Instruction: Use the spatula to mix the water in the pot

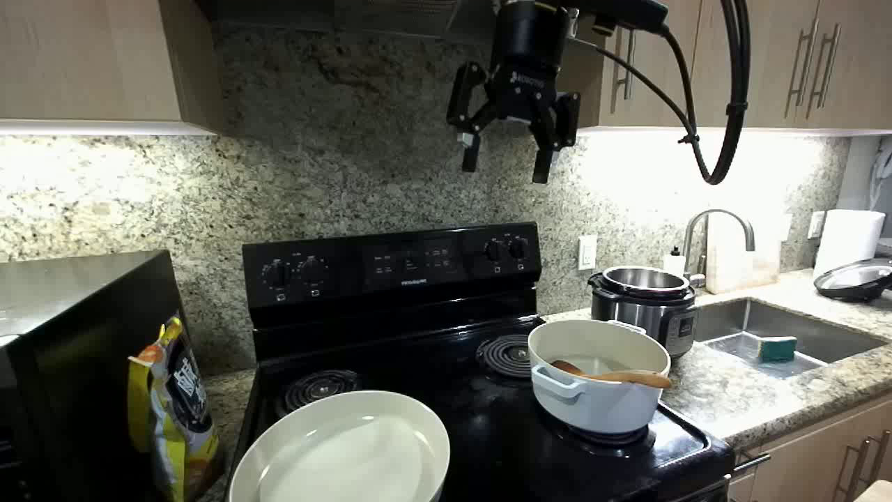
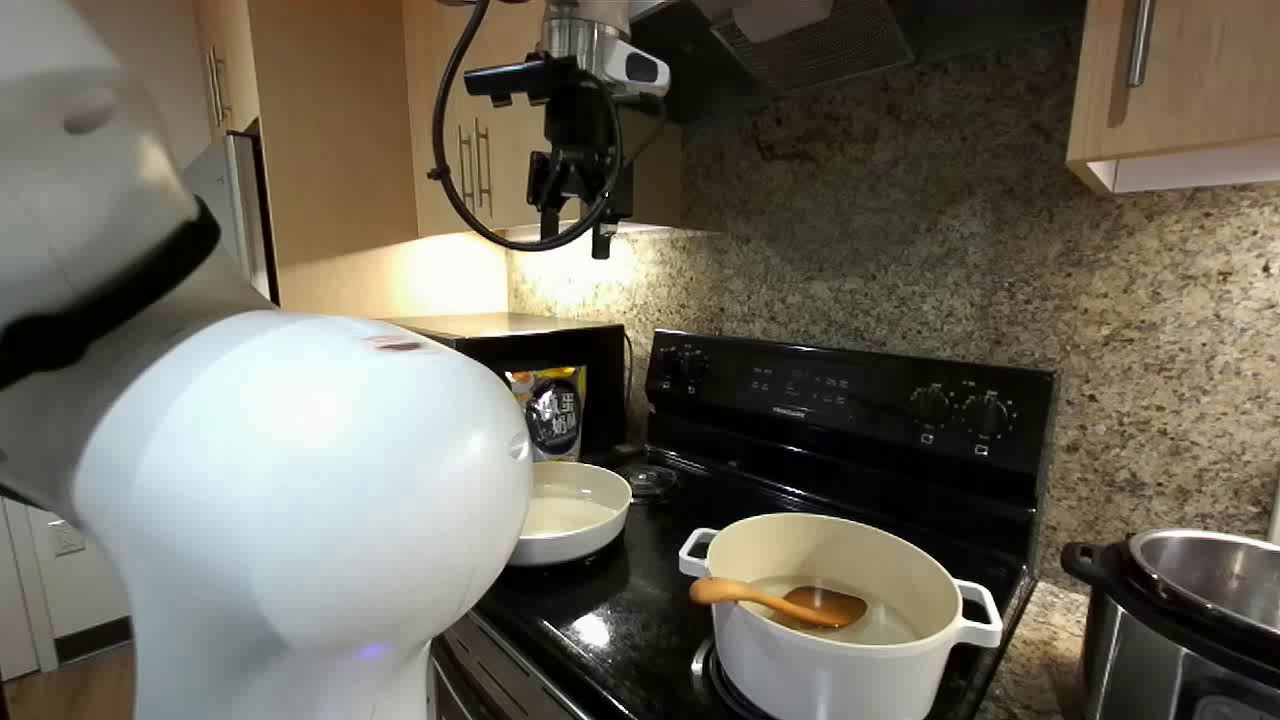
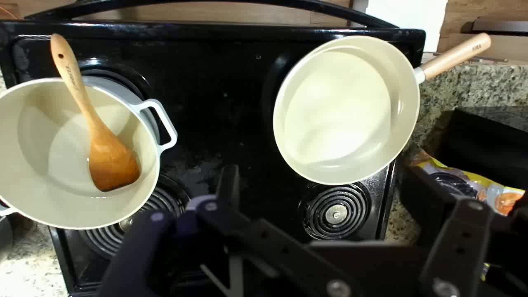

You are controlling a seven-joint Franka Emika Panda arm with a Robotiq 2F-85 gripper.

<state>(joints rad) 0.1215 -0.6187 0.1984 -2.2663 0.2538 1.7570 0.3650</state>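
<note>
The white pot (image 1: pixel 592 404) (image 2: pixel 820 670) (image 3: pixel 37 202) stands on a stove burner and holds some clear water (image 2: pixel 890 628). The wooden spatula (image 1: pixel 627 376) (image 2: pixel 825 606) (image 3: pixel 108 156) leans inside it. Its brown blade is in the water, and its light handle rests across the rim and sticks out past it. My gripper (image 1: pixel 505 169) (image 2: pixel 575 238) (image 3: pixel 324 181) is open and empty. It hangs high above the stove, well above and to one side of the pot, with its fingers pointing down. It touches nothing.
A wide white pan with a wooden handle (image 1: pixel 258 460) (image 2: pixel 575 545) (image 3: pixel 456 56) sits on the stove beside the pot. A steel cooker (image 1: pixel 644 307) (image 2: pixel 1140 640) stands near the pot. A snack bag (image 1: pixel 182 411) leans by the microwave (image 1: pixel 77 362). The range hood (image 2: pixel 800 60) is close to the arm.
</note>
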